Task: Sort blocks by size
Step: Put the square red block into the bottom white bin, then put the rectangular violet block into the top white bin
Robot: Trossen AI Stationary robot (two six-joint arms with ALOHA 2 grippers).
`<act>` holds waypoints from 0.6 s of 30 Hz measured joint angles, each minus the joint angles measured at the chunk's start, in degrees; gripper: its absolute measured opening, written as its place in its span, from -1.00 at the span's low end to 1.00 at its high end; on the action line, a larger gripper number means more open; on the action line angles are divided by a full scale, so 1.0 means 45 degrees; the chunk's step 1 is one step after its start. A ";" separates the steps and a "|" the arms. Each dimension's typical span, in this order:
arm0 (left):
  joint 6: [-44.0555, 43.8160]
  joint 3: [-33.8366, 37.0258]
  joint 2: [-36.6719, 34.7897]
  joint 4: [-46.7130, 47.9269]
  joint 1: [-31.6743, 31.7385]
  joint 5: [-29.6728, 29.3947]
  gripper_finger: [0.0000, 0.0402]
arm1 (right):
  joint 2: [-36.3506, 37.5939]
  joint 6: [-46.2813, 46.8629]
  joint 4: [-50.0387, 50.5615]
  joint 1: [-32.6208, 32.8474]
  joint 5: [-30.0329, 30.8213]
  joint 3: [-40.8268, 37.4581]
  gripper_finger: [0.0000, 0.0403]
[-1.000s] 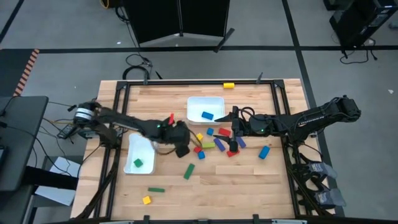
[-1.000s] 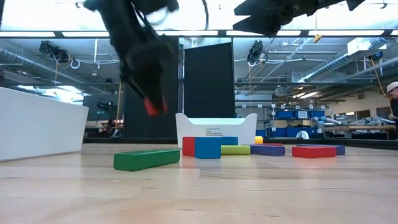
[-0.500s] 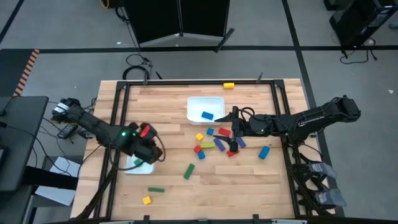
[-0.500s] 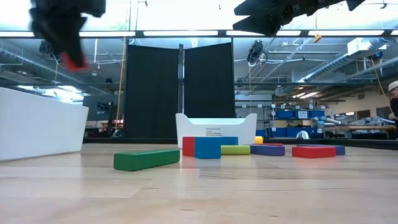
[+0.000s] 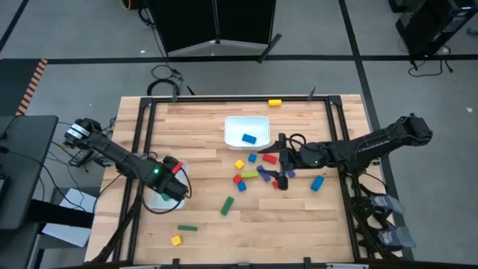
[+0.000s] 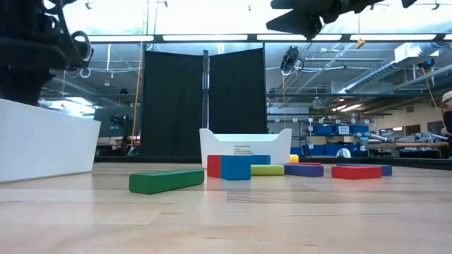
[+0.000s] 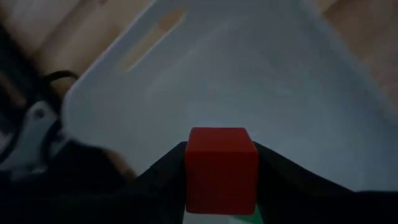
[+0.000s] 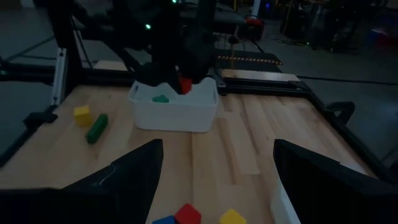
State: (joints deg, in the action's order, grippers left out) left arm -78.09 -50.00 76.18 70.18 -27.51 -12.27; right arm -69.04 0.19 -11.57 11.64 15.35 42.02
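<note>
My left gripper (image 5: 173, 187) hangs over the white tray (image 5: 155, 199) at the table's left, shut on a red block (image 7: 221, 168). A green block (image 8: 160, 98) lies in that tray. In the right wrist view the red block (image 8: 185, 85) shows at the height of the tray's rim. My right gripper (image 5: 282, 179) stands open over the loose blocks (image 5: 254, 170) at the table's middle and touches none of them. Its fingers (image 8: 143, 180) are spread wide in its own view. My left gripper pinches the red block by two opposite sides (image 7: 189, 171) between its two fingers. The fingers come from above and point steeply down. The block is lifted clear, over the inside of the left tray, with the green block (image 7: 258, 214) below it.
A second white tray (image 5: 233, 127) at the far middle holds a blue block (image 5: 249, 138). A green bar (image 5: 226, 206), another green bar (image 5: 187, 228) and a yellow cube (image 5: 176, 240) lie near the front. A yellow block (image 5: 275, 102) sits at the far edge, a blue one (image 5: 317, 182) to the right.
My left gripper has carried the red block from the table's middle toward the left edge, then a little toward the near edge, and now stands over the left tray. It has rolled and tipped until it points down.
</note>
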 joint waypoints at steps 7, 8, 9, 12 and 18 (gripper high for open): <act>0.1346 -0.0688 -0.0005 -0.1161 -0.0003 -0.1309 -0.17 | -0.0485 0.0667 0.0090 0.0082 -0.0005 0.0000 0.57; 0.1459 -0.0790 -0.0005 -0.1153 0.0000 -0.1461 -0.17 | -0.0572 0.0752 0.0147 0.0082 -0.0005 0.0000 0.57; 0.1644 -0.0884 -0.0010 -0.1167 0.0000 -0.1478 -0.17 | -0.0696 0.0833 0.0245 0.0081 -0.0005 0.0000 0.57; 0.2013 -0.0932 -0.0014 -0.1358 -0.0007 -0.1499 -0.17 | -0.1093 0.0979 0.0576 0.0184 -0.0001 0.0000 0.57; 0.2037 -0.0932 -0.0014 -0.1311 -0.0248 -0.1648 -0.07 | -0.1724 0.0975 0.1350 0.0534 0.0447 0.0000 0.57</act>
State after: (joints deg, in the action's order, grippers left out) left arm -68.93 -54.19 76.12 64.28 -28.62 -19.69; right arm -76.79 4.58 -5.50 14.04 17.37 42.02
